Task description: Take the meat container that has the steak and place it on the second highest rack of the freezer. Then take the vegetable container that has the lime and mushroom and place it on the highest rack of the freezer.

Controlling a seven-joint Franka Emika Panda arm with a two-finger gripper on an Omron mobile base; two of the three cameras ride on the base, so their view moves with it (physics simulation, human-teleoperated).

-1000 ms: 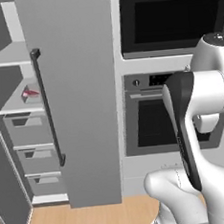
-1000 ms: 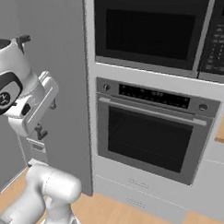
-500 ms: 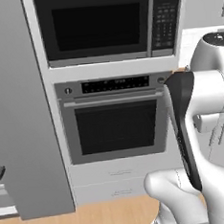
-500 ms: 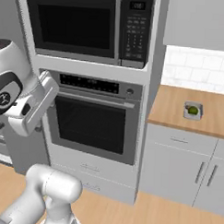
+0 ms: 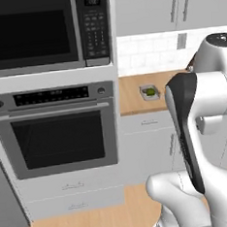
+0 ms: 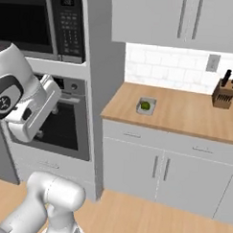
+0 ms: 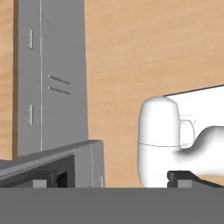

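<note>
Right base view shows the vegetable container (image 6: 145, 106) with the lime (image 6: 145, 106) on the wooden counter (image 6: 185, 114) beside the oven tower, so the wide-open, empty gripper (image 7: 111, 178) should approach squarely from above.

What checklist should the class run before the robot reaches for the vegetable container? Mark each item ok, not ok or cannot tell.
1. Vegetable container located on the wooden counter: ok.
2. Lime inside it: ok.
3. Mushroom inside it: cannot tell, too small to make out.
4. Gripper open and empty: ok, fingertips wide apart with nothing between.
5. Path around the container: ok, the knife block stands well off to the side.
</note>
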